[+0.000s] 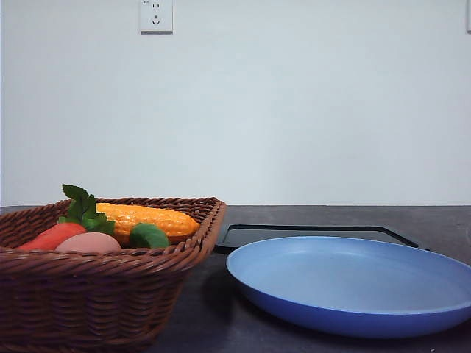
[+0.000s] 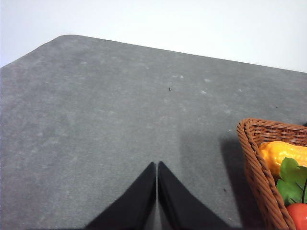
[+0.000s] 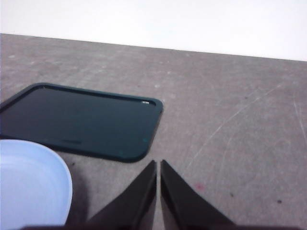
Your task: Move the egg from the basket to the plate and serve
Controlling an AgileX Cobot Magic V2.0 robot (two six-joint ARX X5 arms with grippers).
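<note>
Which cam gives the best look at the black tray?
Right wrist view: the black tray shows nearly whole, rim and corners clear, next to the plate. Front view catches it as a thin strip behind the plate.

Lower left I see a carrot [image 1: 51, 235], corn [image 1: 151, 218], a green vegetable [image 1: 149, 236]. Black tray [image 1: 316, 234] mid-right. Wall socket [image 1: 156, 15] top.

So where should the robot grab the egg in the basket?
Probably from above, pinching the egg across its narrow middle. It lies on its side in the basket, with the carrot touching one side and a green vegetable close on the other, so only its top is free. The left gripper, now shut, is nearest the basket.
</note>
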